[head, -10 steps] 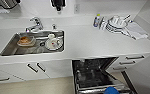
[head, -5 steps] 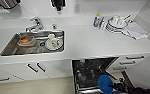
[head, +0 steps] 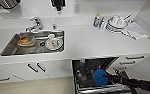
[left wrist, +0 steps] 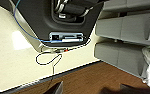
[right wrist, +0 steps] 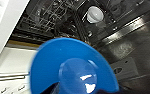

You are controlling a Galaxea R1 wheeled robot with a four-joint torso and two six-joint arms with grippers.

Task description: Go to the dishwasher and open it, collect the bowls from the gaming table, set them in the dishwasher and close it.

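Bowl going into the dishwasher

The right tool (head: 108,77), pinching the blue bowl (head: 100,77), has advanced over the open dishwasher (head: 91,67) at 5 o'clock; loading underway.

Blue bowl (head: 99,77); white countertop (head: 91,42)

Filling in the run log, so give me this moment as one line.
stage: loading | dishwasher: open | right gripper: holds blue bowl over the rack | sink: dishes inside | counter: stacked plates
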